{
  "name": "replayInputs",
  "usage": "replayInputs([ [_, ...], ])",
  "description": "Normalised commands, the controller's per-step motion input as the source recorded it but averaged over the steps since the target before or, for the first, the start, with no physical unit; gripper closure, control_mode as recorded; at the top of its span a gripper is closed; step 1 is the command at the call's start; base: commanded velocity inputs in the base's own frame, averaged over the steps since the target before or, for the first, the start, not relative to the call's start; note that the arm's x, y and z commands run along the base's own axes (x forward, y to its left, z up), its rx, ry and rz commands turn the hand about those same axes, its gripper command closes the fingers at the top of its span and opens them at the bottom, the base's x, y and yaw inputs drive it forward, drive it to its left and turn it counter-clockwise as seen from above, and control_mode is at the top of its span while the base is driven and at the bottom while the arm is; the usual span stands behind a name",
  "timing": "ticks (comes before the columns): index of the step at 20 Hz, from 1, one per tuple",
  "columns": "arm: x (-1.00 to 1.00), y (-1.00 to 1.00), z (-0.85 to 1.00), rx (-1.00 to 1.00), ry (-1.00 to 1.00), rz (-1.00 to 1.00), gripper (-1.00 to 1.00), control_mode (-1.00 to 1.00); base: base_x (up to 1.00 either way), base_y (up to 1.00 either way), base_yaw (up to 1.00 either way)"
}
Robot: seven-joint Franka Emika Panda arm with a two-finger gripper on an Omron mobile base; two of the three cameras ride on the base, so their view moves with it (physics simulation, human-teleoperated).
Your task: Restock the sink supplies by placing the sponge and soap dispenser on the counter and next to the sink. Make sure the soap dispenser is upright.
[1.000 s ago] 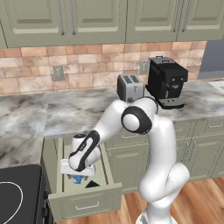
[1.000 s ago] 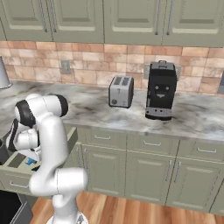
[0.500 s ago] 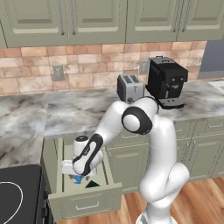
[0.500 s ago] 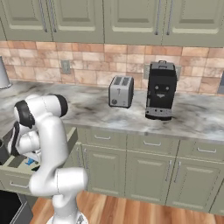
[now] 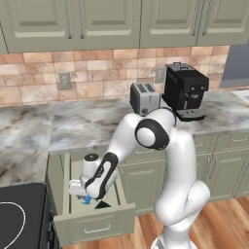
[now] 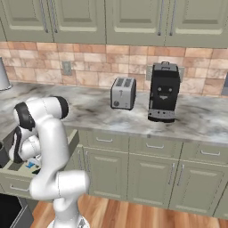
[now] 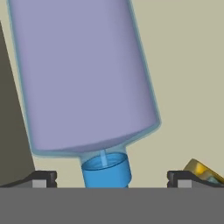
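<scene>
The arm was bent down from the table (image 5: pixel 73 127) into an open drawer (image 5: pixel 92 224) under it, left of the robot's body, and the hand (image 5: pixel 83 192) sat low inside that drawer. Its fingers stood wide apart and gripped nothing. In the hand view the two dark fingertips (image 7: pixel 43 178) showed at the far left and far right, with the soap bottle (image 7: pixel 83 74) between them, lying on the pale drawer floor. Its lavender body stretched away ahead of the hand, and its blue pump top (image 7: pixel 106 170) pointed back toward the hand, close between the fingers; I could not tell whether either finger touched it. Just past the right fingertip a corner of the yellow sponge (image 7: pixel 200 170) peeked out, also on the drawer floor. From the left base view a bit of blue showed right beneath the hand.

Further right, well away from the hand, a toaster (image 5: pixel 144 97) stood on the table against the brick wall, and a black coffee machine (image 5: pixel 186 91) stood just beside it.
</scene>
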Motion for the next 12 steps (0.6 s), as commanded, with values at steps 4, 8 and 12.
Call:
replayInputs([
  [4,0.00,0.00,-0.03,0.00,0.00,0.00,-1.00,-1.00,0.00,0.00,0.00],
  [8,0.00,0.01,-0.04,0.00,0.00,0.00,-1.00,-1.00,0.00,0.00,0.00],
  [12,0.00,0.02,-0.13,0.00,0.00,0.00,-1.00,-1.00,0.00,0.00,0.00],
])
